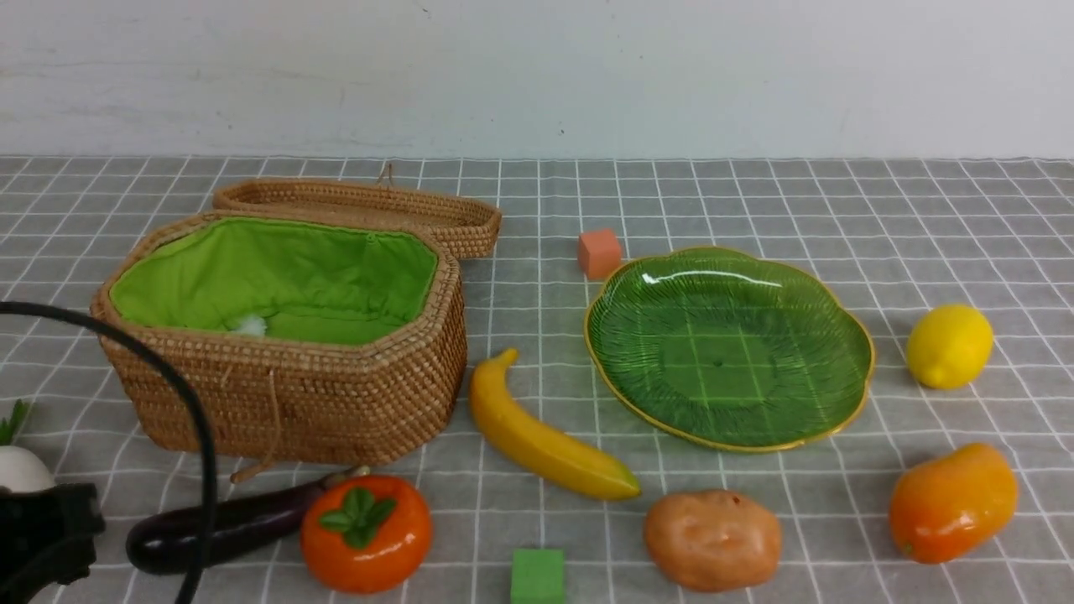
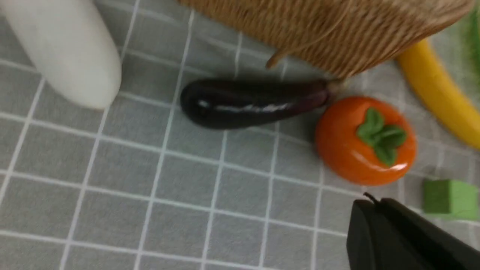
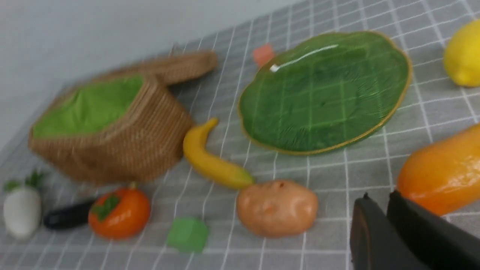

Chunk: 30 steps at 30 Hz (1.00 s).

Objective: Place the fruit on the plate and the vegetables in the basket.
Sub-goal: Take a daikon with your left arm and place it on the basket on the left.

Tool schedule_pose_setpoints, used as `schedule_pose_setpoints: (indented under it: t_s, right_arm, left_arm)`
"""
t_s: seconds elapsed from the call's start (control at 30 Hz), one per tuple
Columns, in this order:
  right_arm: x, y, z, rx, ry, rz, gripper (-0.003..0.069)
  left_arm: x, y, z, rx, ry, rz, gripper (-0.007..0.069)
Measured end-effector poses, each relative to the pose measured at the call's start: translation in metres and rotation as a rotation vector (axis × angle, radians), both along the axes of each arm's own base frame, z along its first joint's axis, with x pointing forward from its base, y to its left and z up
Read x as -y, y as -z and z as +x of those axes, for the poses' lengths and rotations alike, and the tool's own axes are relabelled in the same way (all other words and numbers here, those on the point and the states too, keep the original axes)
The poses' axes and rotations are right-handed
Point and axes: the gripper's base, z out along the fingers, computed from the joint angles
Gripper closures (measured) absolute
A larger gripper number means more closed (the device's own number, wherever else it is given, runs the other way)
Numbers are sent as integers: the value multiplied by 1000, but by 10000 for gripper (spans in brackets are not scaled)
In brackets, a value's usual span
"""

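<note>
Currently, items as laid out on the grey checked cloth (image 1: 755, 210), front view:

- Basket (image 1: 294, 394): left of centre, lid hinged open behind it, green lining exposed.
- Plate (image 1: 730, 348): right of centre, bare.
- Banana (image 1: 537, 436): between basket and plate, lying diagonally.
- Lemon (image 1: 949, 346): right of the plate, apart from it.
- Mango (image 1: 952, 502): lower right.
- Potato (image 1: 713, 538): lower centre, below the plate.
- Persimmon (image 1: 367, 534): lower left of centre, touching the eggplant (image 1: 243, 524), which lies along the basket's foot.
- Radish (image 1: 21, 466): left edge, partly cut off.
- Orange cube (image 1: 599, 253): at the plate's upper left rim.
- Green cube (image 1: 537, 576): bottom edge.

Left gripper (image 2: 377, 204): fingers pressed together, pinching nothing. In the front view the radish sits nearest its tips, the eggplant close by, the persimmon further off, the green cube well apart.

Right gripper (image 3: 382, 202): out of the front view; fingers lie close together, nothing between. The mango is just beside them, not touching; the potato is near.
</note>
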Motion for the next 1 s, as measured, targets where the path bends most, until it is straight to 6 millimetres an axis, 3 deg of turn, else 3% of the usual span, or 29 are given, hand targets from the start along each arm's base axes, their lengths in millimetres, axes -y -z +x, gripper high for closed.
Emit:
schedule_pose_setpoints:
  t_s: [0.07,0.1,0.17,0.3,0.5,0.7,0.83,0.9,1.0]
  right_arm:
    - [-7,-37,5,-48,-120,-112,590]
    - [-7,-37,5,-48,-124,-112,590]
    - [-14,-68,12,-78,-220,-194,590]
    - [-22,-95,24,-46,-306,-277,590]
    - [-28,-98,30,-25,-379,-311,586]
    - [-35,-98,25,14,-483,-347,583]
    - [-40,-98,20,28,-555,-349,579]
    - [-40,-98,19,29,-561,-349,578]
    - [-40,-98,19,28,-565,-350,575]
  left_arm:
    - [0,8,16,-67,3,30,638]
    - [0,8,17,-73,3,33,638]
    - [-2,16,32,-118,1,73,638]
    - [-16,21,45,-148,-100,73,638]
    - [-55,25,47,-165,-326,35,638]
    - [-79,50,69,-223,-403,34,617]
    - [-88,75,89,-247,-378,91,450]
    - [-90,79,93,-241,-383,91,398]
    - [-93,88,104,-195,-414,79,221]
